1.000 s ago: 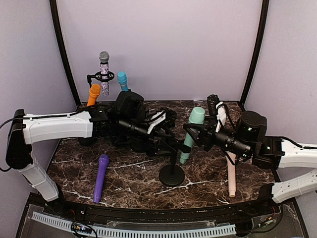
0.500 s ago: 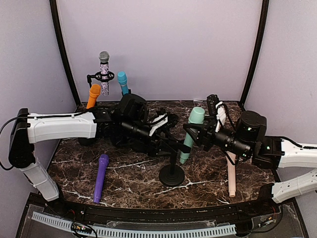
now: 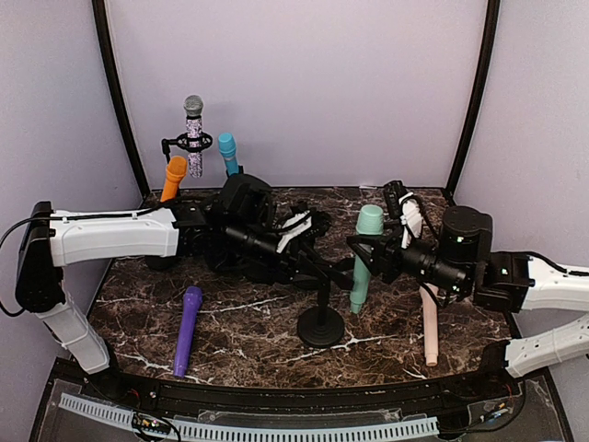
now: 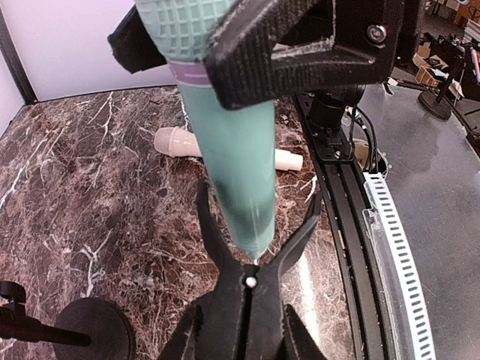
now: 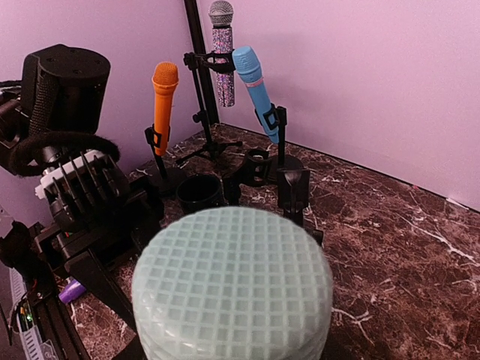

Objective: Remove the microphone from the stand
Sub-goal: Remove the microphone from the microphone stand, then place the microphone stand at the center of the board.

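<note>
My right gripper is shut on the teal microphone, gripping just below its head and holding it nearly upright above the table. In the right wrist view its gridded head fills the foreground. The black stand sits on its round base at the table's centre. My left gripper is shut on the stand's clip, whose prongs are spread in a V. The microphone's tail hangs just above that V and looks free of the prongs.
A purple microphone lies front left and a beige one lies at the right, under my right arm. At the back left, orange, blue and glitter microphones stand in their own stands.
My left gripper has closed on the clip, spreading its prongs. My right gripper has carried the teal microphone to the right and more upright, away from the clip.
</note>
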`<state>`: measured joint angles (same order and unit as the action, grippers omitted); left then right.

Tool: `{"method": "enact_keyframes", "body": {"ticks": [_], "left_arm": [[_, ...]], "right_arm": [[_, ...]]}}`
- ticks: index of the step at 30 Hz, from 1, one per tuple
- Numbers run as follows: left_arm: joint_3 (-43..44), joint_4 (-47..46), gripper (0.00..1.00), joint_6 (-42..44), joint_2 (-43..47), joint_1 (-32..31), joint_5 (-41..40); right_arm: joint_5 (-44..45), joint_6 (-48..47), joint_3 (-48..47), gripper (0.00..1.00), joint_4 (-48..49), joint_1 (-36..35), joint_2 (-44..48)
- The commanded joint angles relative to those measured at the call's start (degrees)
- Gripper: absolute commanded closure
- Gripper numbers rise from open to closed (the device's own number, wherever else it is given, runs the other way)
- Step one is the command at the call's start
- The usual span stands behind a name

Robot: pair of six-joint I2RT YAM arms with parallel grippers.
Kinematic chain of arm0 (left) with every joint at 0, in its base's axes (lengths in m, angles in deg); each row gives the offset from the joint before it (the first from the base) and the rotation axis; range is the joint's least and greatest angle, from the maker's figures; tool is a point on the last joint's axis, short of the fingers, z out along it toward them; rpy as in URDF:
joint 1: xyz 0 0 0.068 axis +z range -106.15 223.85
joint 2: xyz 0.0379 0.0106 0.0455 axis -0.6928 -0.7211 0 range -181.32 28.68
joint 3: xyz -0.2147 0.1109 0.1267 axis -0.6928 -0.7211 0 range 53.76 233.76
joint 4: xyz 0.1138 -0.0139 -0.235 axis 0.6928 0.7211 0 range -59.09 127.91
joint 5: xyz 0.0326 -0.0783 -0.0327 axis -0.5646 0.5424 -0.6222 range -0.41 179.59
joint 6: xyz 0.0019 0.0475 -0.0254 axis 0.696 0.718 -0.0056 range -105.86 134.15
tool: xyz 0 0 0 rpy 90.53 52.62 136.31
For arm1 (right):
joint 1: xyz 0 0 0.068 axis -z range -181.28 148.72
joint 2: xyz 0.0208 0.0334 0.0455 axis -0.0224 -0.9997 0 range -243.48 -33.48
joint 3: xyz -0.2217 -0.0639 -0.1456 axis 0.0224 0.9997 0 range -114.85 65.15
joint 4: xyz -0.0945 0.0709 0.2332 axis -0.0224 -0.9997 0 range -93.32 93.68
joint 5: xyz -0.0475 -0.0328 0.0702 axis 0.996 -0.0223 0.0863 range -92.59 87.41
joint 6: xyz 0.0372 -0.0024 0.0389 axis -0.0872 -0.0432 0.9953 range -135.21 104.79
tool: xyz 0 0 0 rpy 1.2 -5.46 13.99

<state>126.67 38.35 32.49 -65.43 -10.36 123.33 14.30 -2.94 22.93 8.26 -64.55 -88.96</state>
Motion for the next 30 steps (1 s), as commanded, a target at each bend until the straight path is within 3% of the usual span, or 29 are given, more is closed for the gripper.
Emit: {"method": "enact_keyframes", "body": {"ticks": [1, 5, 10, 15, 22, 30], "left_arm": [[-1.5, 0.4, 0.97, 0.8, 2.4, -0.3, 0.8], [-2.2, -1.9, 0.99, -1.1, 2.6, -0.3, -0.3], [-3.0, -11.1, 1.0, -8.1, 2.8, -0.3, -4.2], [0.4, -17.7, 1.0, -12.8, 0.0, -0.3, -9.1], [10.3, -18.2, 1.0, -13.2, -7.7, -0.3, -13.5], [21.1, -15.3, 1.0, -8.0, -17.5, -0.3, -21.2]], "right_arm": [[4.0, 0.2, -1.1, 1.0, -1.6, -0.4, 3.3], [8.8, 1.4, -1.1, 1.0, -3.5, -0.4, 4.2], [14.3, 2.4, -2.6, 1.0, -8.6, 0.7, 3.7], [15.1, 5.0, -2.1, 1.0, -10.9, 3.1, 5.3], [14.8, 6.9, -0.1, 1.0, -12.5, 3.5, 9.3], [13.7, 9.7, 2.2, 1.0, -13.4, 3.5, 11.9]]}}
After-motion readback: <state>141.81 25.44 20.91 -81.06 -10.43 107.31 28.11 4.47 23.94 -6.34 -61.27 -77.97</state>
